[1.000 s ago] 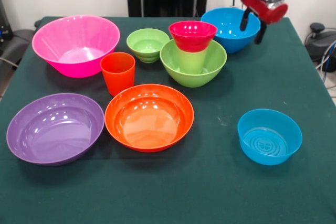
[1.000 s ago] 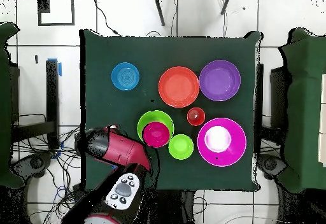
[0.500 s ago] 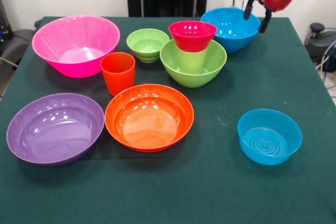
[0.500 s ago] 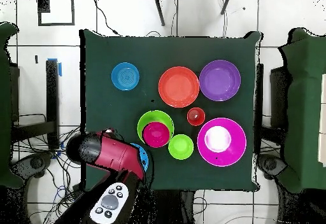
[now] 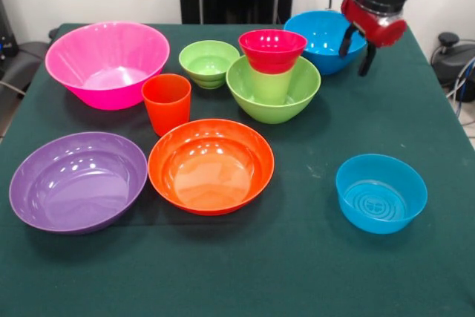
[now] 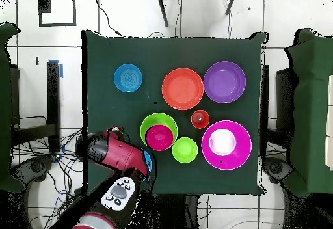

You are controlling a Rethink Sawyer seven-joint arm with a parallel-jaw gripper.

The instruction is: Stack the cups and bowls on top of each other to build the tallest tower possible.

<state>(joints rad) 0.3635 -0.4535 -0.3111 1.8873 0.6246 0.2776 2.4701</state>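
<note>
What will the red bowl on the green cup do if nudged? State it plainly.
The red bowl sits high on the lime cup, wider than the cup's mouth, so a side push would probably tip or slide it off. Its glossy surface suggests smooth, stiff plastic, likely slippery. It looks thin-walled and small, so probably light.

The tower (image 5: 272, 72) so far: green bowl, lime cup upright inside, red bowl on top. Orange cup (image 5: 166, 103) stands between the pink bowl (image 5: 107, 62) and orange bowl (image 5: 211, 165). Purple bowl (image 5: 77, 180) sits beside that. My blue bowls (image 5: 381, 192) lie well apart.
</note>
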